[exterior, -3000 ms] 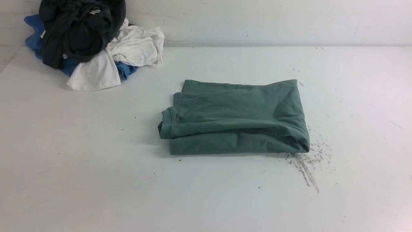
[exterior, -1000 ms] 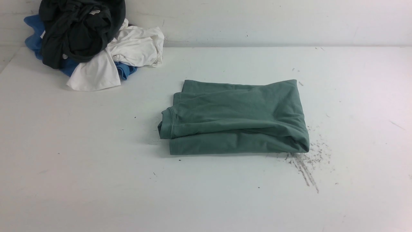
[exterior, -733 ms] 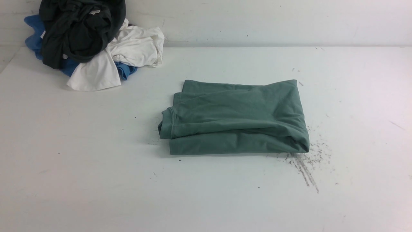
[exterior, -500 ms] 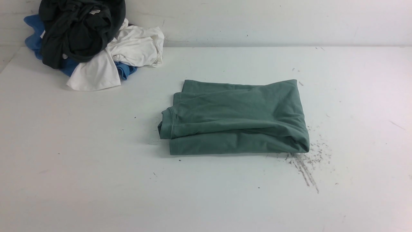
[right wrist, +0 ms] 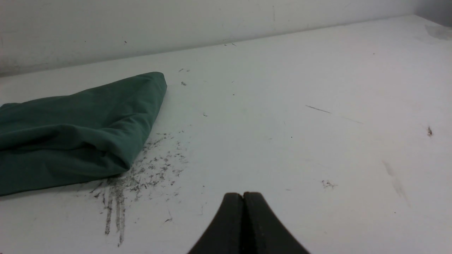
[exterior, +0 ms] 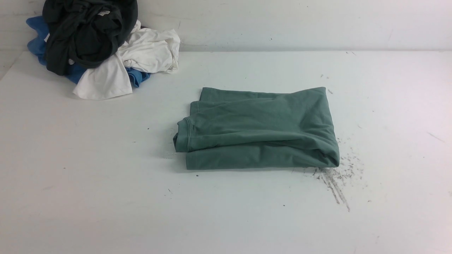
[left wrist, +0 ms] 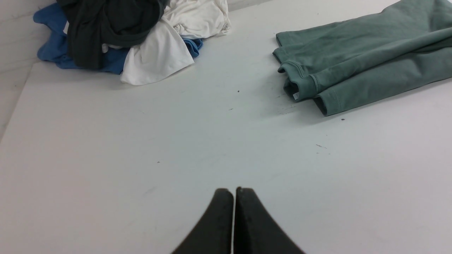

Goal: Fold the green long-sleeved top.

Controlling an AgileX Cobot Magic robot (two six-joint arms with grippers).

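Green long-sleeved top [exterior: 259, 128] sits mid-surface as a compact folded rectangle, neck collar poking out on the robot's left side. Looks basically done to me.

Left tool [left wrist: 233, 192] and right tool [right wrist: 243, 195] are both clenched on nothing, hovering over bare surface, well apart from the top.

Risks from here:
- Any re-grab of the top layer probably peels the stack open — the layers are loose, nothing pins them.
- A low sweep on the right side could drag the folded edge into the dark scuff marks [exterior: 335, 183] touching its near right corner.
- The collar could slip out if nudged.

White surface [exterior: 106, 197], scuffed and specked, against a plain white wall [exterior: 300, 24]. Pile of clothes [exterior: 99, 46] — blackish, white, blue — sits in the far-left corner, well apart from the top.
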